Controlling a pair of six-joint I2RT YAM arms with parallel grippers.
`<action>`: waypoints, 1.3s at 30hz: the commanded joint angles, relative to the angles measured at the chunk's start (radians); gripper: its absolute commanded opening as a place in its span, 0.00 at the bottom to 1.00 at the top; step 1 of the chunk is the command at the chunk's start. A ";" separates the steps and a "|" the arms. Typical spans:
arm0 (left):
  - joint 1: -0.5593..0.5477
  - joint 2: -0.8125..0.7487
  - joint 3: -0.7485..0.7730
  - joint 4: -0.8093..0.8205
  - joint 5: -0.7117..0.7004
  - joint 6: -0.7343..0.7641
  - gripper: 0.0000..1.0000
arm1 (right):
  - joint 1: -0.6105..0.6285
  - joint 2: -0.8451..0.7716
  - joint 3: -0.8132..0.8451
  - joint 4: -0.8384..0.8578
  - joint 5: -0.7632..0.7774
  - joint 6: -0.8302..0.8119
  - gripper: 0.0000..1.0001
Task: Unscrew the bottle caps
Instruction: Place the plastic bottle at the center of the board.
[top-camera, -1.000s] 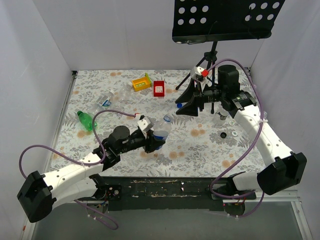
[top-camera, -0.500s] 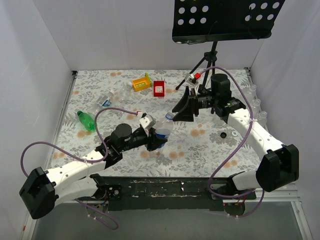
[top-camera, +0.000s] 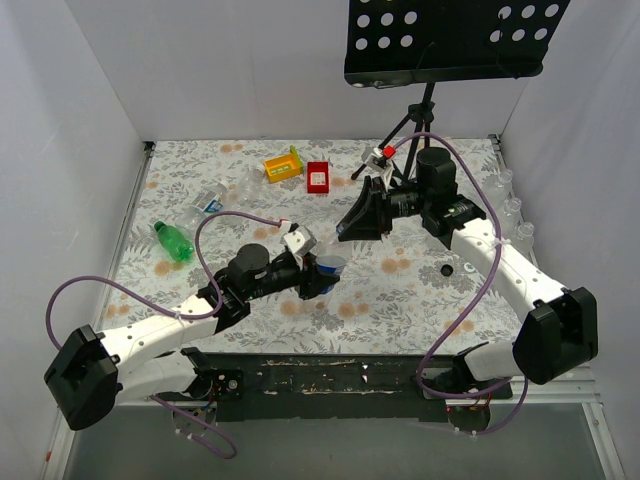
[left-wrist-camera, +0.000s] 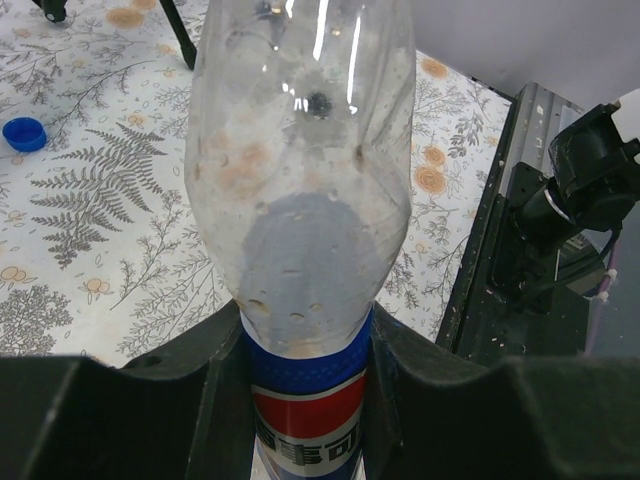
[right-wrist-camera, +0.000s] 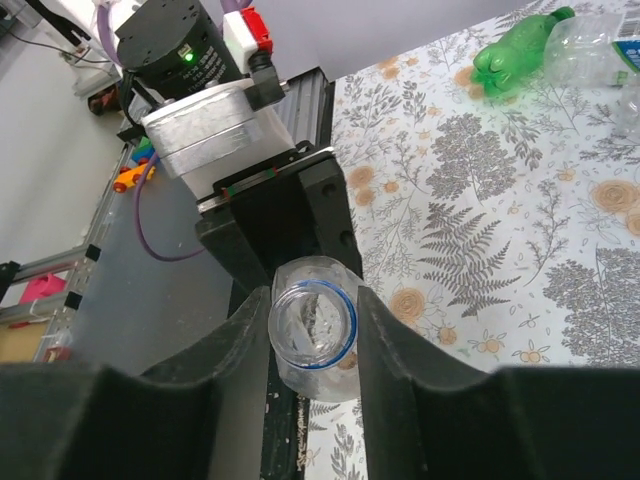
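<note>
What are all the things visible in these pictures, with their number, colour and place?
Pepsi bottle: one, clear with blue label, table centre, held by both grippers.
Green bottle: one, green, lying at left.
Clear bottles: at least two, lying far left; more along right wall.
Loose caps: three; blue cap near stand's legs, black cap and white cap at right.
Boxes: two; yellow box and red box, side by side, far centre.
Music stand: one, black, far right.
Table: one, flowered cloth.
Left gripper: black, shut on the bottle's body.
Right gripper: black, shut on its top.
</note>
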 joint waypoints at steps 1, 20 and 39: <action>-0.002 -0.010 0.034 0.029 -0.022 -0.010 0.08 | 0.005 -0.002 0.010 0.043 -0.023 0.015 0.29; -0.002 -0.163 -0.011 -0.086 -0.169 -0.014 0.98 | -0.064 -0.019 0.131 -0.246 0.079 -0.298 0.01; 0.107 -0.329 0.051 -0.451 -0.498 0.261 0.98 | -0.145 0.110 0.390 -0.467 0.595 -0.599 0.01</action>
